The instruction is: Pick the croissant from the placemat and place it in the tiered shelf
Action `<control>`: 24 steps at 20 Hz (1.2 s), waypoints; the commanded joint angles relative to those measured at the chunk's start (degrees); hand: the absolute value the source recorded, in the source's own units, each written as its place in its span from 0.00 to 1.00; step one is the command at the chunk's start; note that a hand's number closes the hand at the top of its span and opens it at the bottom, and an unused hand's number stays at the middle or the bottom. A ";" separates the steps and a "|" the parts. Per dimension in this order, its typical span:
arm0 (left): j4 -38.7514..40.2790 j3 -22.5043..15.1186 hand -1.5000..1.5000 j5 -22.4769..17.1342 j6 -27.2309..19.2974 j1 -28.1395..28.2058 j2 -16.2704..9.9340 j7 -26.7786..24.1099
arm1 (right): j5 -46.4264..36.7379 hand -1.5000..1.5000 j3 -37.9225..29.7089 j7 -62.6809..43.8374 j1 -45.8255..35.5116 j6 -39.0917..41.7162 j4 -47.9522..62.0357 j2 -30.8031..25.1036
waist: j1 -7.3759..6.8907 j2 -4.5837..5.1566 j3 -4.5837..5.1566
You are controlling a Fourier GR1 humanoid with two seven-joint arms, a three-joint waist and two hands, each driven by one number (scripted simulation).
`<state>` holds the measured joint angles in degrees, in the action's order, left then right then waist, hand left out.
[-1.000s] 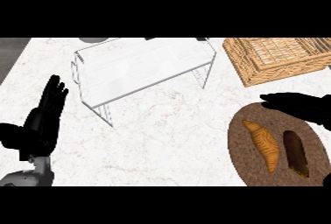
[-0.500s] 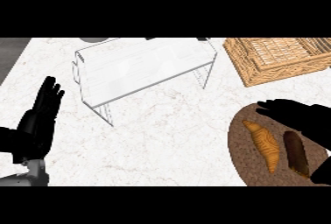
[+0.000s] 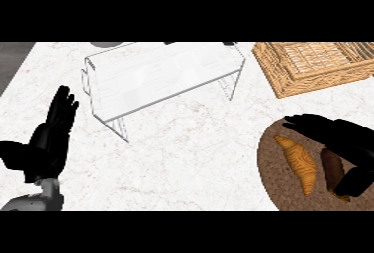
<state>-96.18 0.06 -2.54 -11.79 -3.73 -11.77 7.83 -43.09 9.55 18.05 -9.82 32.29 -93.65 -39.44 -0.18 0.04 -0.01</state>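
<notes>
A golden croissant (image 3: 300, 163) lies lengthwise on the round brown placemat (image 3: 276, 183) at the lower right of the counter. A dark brown bread piece (image 3: 333, 167) lies just right of it. My right hand (image 3: 342, 143) hovers over the placemat's right part, fingers curved above the dark piece and reaching toward the croissant's top end, holding nothing. The white tiered shelf (image 3: 164, 74) stands at the upper middle. My left hand (image 3: 47, 141) rests open at the left edge, fingers up.
A woven wicker basket (image 3: 314, 66) sits at the upper right, behind the placemat. White marble counter lies between shelf and placemat. A dark object pokes in at the top edge behind the shelf.
My right hand has moved down and left from the mat's far rim, now over the dark bread beside the croissant. The left hand has stayed at about the same height.
</notes>
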 commanded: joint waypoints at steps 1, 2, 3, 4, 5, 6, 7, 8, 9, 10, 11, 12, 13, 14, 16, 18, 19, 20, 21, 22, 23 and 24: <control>0.83 3.17 0.50 -1.72 3.03 -2.83 -2.24 2.63 | -2.53 0.00 -0.85 1.77 -5.75 0.90 6.36 2.77 | -0.17 0.02 0.01; 0.50 1.65 0.50 0.42 1.20 -0.57 0.39 -0.46 | -6.22 0.00 0.84 2.92 -1.00 -1.80 4.61 2.97 | 0.03 -0.03 0.01; 0.91 2.53 0.50 -0.02 1.97 -0.88 -0.35 1.20 | -6.21 0.00 -0.28 5.29 -1.87 -2.65 7.77 3.35 | -0.01 -0.02 0.00; 0.40 2.11 0.50 0.05 2.02 -1.04 0.49 0.67 | -6.94 0.00 0.08 4.64 -3.60 -1.63 9.27 4.75 | -0.06 -0.01 0.01; -5.72 0.92 0.50 1.33 0.31 1.57 0.88 4.10 | -4.69 0.00 -3.08 6.90 -2.24 0.34 7.10 1.64 | -0.03 -0.08 0.00; -1.88 1.83 0.50 1.14 1.55 0.05 0.57 2.55 | -8.06 0.00 -0.26 4.29 1.75 -3.84 4.88 5.45 | 0.17 -0.07 0.01; -0.19 0.46 0.50 2.02 0.84 0.44 2.69 0.16 | -7.06 0.00 -2.11 7.97 -2.83 -2.82 9.16 4.79 | 0.02 -0.02 0.01; -0.26 4.20 0.50 -0.56 3.52 -0.37 -0.26 0.57 | -7.96 0.00 -1.05 4.94 -1.67 -2.71 7.82 7.50 | 0.04 -0.04 0.01; -0.69 3.28 0.50 0.53 3.30 -0.43 0.30 1.90 | -7.85 0.00 -2.43 6.43 0.63 -2.88 6.40 6.76 | 0.16 -0.06 0.01; 1.29 4.48 0.50 -0.60 4.16 -0.98 0.34 -0.38 | -9.79 0.00 -0.88 6.40 0.22 -4.91 8.11 8.45 | 0.12 -0.04 0.01; 0.72 3.44 0.50 0.88 3.33 -1.19 1.14 1.03 | -10.32 0.00 -1.29 8.25 -2.31 -2.96 9.93 7.87 | 0.05 -0.03 0.01; 0.32 3.95 0.50 0.32 3.83 -3.15 -0.10 4.68 | -9.60 0.00 -3.35 11.67 -1.71 -4.97 11.81 5.89 | 0.10 -0.02 0.00; -1.87 4.60 0.50 -0.34 5.31 -0.33 -0.27 2.28 | -9.61 0.00 -4.03 11.98 -1.75 -3.73 10.98 6.05 | 0.04 -0.05 0.01; -0.35 5.09 0.50 -0.25 4.17 -3.08 0.12 4.39 | -10.29 0.00 -2.33 8.13 -2.28 -3.21 9.16 9.81 | 0.10 -0.05 0.01; -2.62 4.51 0.50 -0.08 4.59 -0.12 0.38 4.26 | -13.26 0.00 -0.29 10.48 1.96 -9.79 12.26 11.21 | 0.05 -0.05 0.00; -5.11 2.37 0.50 2.38 3.95 2.36 2.13 3.43 | -13.04 0.00 -2.26 10.39 2.27 -5.48 9.17 9.59 | 0.14 -0.10 0.01; 2.43 3.21 0.50 3.36 2.64 -1.84 3.36 -0.76 | -12.67 0.00 -2.25 9.63 -1.56 -3.05 10.48 11.22 | 0.17 -0.04 0.02; 1.23 4.16 0.50 2.49 3.59 -3.20 2.12 1.36 | -14.42 0.00 -2.13 12.09 -2.23 -6.47 16.26 11.39 | 0.07 -0.01 0.01; 4.11 5.13 0.50 1.08 4.97 -1.25 2.56 -3.02 | -15.34 0.00 -1.41 9.67 -1.34 -6.25 14.90 12.67 | 0.10 -0.01 0.02; -1.14 1.80 0.50 4.39 1.20 -2.24 4.14 3.31 | -17.75 0.00 0.41 9.69 -2.36 -8.88 19.26 13.45 | -0.09 0.00 -0.01; 4.11 2.94 0.50 4.01 2.64 -3.12 4.20 -1.09 | -16.24 0.00 -1.66 9.32 -2.58 -3.84 14.91 12.40 | 0.16 -0.03 0.02; -2.06 5.87 0.50 0.40 5.23 -0.71 0.97 3.42 | -17.71 1.00 -0.97 12.16 -2.88 -7.29 19.96 11.51 | -0.15 -0.03 0.00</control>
<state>-95.81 3.81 -0.27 -8.33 -5.27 -9.26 9.20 -58.33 8.26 28.35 -11.76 26.32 -78.20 -27.97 -0.14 -0.01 0.04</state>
